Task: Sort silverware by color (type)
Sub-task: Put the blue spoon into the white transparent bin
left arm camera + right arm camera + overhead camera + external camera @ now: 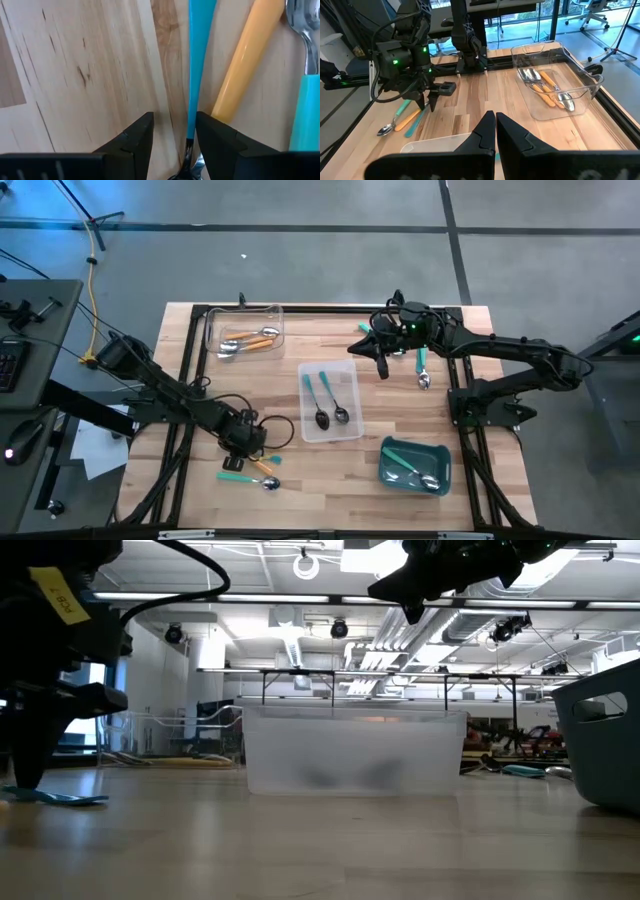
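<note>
At the table's near-left corner, the left gripper [172,135] hangs low, jaws spread astride a blue-handled spoon [199,60] beside an orange-handled spoon [245,60]. It should close squarely on the blue handle alone. The right gripper [495,127] waits aloft, jaws pressed together. The wooden table [290,480] fronts a bright workshop.

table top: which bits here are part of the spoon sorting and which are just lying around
Part of the job:
- orange-handled spoons
- blue-handled spoons
- loose spoons under the left gripper
- spoon below the right gripper
- clear trays
- teal bin

Just there:
- cables
</note>
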`<move>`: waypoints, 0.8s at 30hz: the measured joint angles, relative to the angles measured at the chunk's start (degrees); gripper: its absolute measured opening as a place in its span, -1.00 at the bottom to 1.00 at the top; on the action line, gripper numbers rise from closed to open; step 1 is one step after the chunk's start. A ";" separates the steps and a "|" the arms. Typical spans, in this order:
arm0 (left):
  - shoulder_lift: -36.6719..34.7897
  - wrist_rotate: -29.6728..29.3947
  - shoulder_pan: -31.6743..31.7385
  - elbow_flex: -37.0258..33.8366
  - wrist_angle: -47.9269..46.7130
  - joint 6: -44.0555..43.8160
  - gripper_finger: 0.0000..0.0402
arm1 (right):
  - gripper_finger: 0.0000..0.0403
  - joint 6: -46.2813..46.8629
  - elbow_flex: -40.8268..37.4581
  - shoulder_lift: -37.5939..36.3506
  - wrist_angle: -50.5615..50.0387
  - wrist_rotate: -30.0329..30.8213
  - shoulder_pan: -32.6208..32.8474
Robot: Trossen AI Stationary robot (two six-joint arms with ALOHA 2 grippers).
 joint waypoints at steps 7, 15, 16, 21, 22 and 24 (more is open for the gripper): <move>-0.19 -1.85 0.79 -0.01 -0.82 1.70 -0.30 | -1.00 0.00 0.00 0.00 0.00 0.00 0.00; -0.21 -4.48 3.47 -0.03 -3.03 4.15 -0.30 | -1.00 0.02 0.00 0.00 0.00 0.04 0.00; -0.22 -4.48 3.78 -0.03 -3.20 4.81 -0.30 | -1.00 0.02 0.00 0.00 0.01 0.04 0.00; -0.26 -4.70 5.25 -0.05 -3.44 4.86 -0.30 | -1.00 0.02 0.00 0.00 0.00 0.24 0.00; -0.26 -4.82 5.39 -0.05 -3.45 4.46 -0.30 | -1.00 0.02 0.00 0.00 0.01 0.24 0.00; -0.26 -4.89 5.61 -0.07 -3.45 4.10 -0.30 | -1.00 0.02 0.00 0.00 0.00 0.24 0.00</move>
